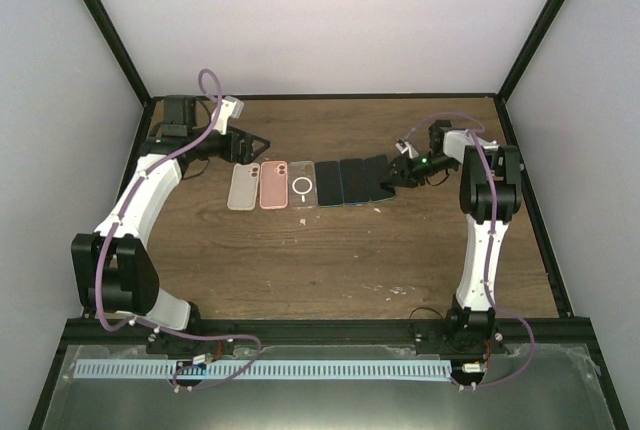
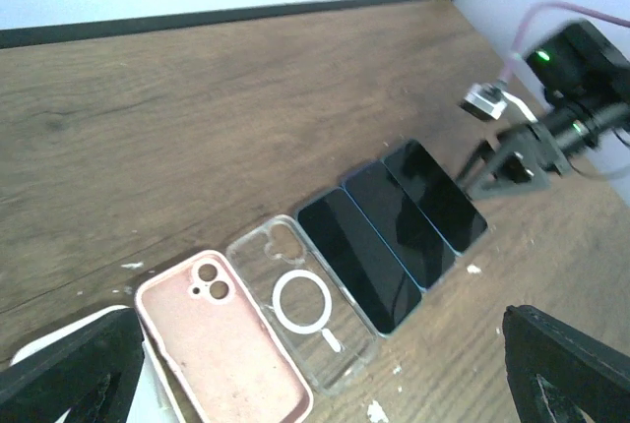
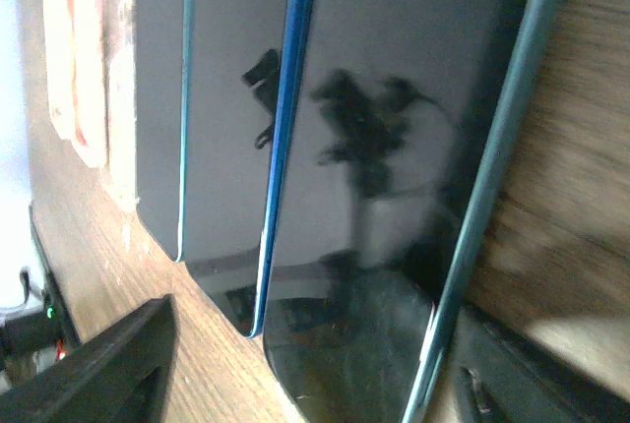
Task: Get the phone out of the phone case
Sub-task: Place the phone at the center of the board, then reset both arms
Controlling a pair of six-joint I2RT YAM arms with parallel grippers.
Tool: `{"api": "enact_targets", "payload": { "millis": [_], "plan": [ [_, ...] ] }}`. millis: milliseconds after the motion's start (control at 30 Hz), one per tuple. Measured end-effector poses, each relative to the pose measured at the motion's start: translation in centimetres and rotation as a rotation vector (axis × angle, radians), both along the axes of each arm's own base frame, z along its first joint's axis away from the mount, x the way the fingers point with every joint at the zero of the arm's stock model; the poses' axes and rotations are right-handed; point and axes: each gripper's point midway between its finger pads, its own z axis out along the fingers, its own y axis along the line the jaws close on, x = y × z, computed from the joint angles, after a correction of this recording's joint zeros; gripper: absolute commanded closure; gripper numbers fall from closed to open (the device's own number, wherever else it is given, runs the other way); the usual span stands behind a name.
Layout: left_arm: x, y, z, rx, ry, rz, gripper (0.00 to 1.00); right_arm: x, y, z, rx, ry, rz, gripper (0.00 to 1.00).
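— Brown wood-grain table [image 1: 330, 260] fills the middle of the top view, with white walls behind it. What lies on it?
— Six flat things lie side by side in one row across the centre of the frame. From the left: a pale case [image 1: 242, 187], a pink case [image 1: 274, 185], a clear case [image 1: 304, 185] with a white ring, then three phones, screens up and dark.
— Which phone is at the right end?
— The teal-cased phone [image 3: 394, 167], the largest in the right wrist view, with its teal rim running round the screen. Just left of it lies the blue-cased phone [image 3: 231, 128], then a third phone [image 3: 157, 108].
— And the right gripper [image 1: 400, 175]?
— It sits low at the row's right end, right of centre in the top view. Its jaws stand apart. In the wrist view one finger [image 3: 98, 374] shows at lower left and the other at lower right, with the teal-cased phone's near end between them. Whether the lower-right finger touches the rim cannot be told.
— The left gripper [image 1: 248, 145]?
— It is at the upper left of the top view, just above the pale case in the picture, with its jaws spread wide.
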Motion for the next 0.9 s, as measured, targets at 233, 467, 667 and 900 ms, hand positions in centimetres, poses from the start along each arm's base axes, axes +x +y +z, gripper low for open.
{"api": "enact_targets", "payload": {
  "millis": [233, 467, 667, 900],
  "plan": [
    [1.3, 6.5, -0.1, -0.096, 0.009, 0.276, 0.00, -1.6, -1.8, 2.9, -0.151, -0.177, 0.005, 0.00],
    [-0.7, 11.8, 0.8, -0.126, -0.094, 0.540, 0.00, -3.3, -3.5, 7.1, -0.227, -0.388, -0.039, 0.00],
    [-2.5, 14.6, -0.6, -0.007, -0.215, 0.691, 0.00, -4.6, -7.0, 10.5, -0.371, -0.619, -0.210, 0.00],
    [-5.5, 15.8, -12.0, 0.128, -0.152, 0.742, 0.00, -5.7, -8.9, 9.6, -0.449, -0.802, -0.365, 0.00]
  ]
}}
